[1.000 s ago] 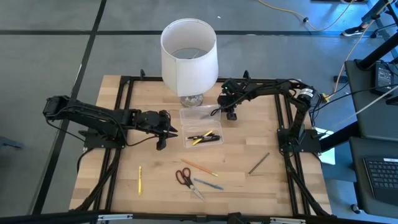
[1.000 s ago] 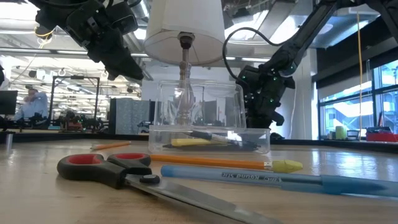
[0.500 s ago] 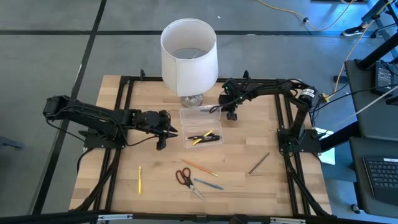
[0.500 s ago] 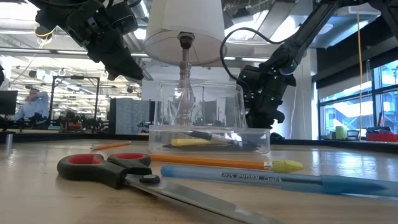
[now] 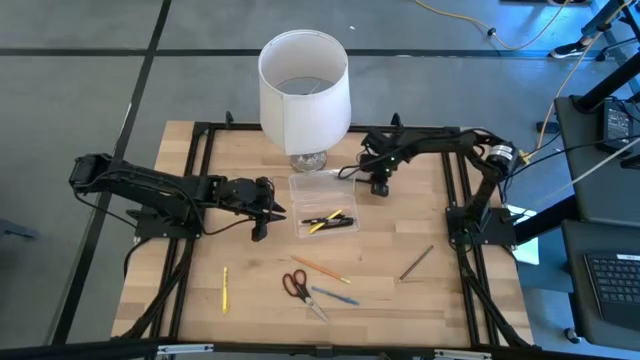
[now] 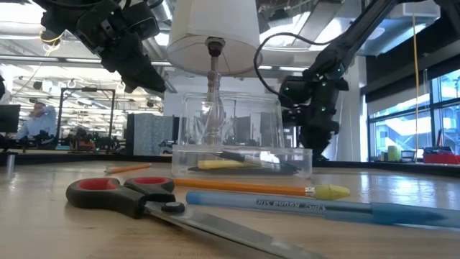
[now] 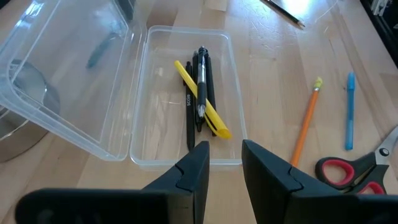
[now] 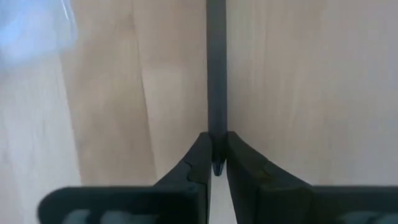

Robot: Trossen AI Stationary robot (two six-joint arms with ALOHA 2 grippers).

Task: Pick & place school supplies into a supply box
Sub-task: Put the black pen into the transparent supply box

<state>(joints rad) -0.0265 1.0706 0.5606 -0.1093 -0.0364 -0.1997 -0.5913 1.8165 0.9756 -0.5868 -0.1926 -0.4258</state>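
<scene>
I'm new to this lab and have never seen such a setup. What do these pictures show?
Two dark robot arms work at a wooden table. One camera looks down from above, one sits at table height, and one rides on each wrist. The left gripper hovers open and empty beside the clear supply box, whose lid stands open; a few pens lie inside. The right gripper, near the lamp, is shut on a thin dark pen. Scissors, an orange pencil, a blue pen, a yellow pencil and a dark pencil lie loose.
</scene>
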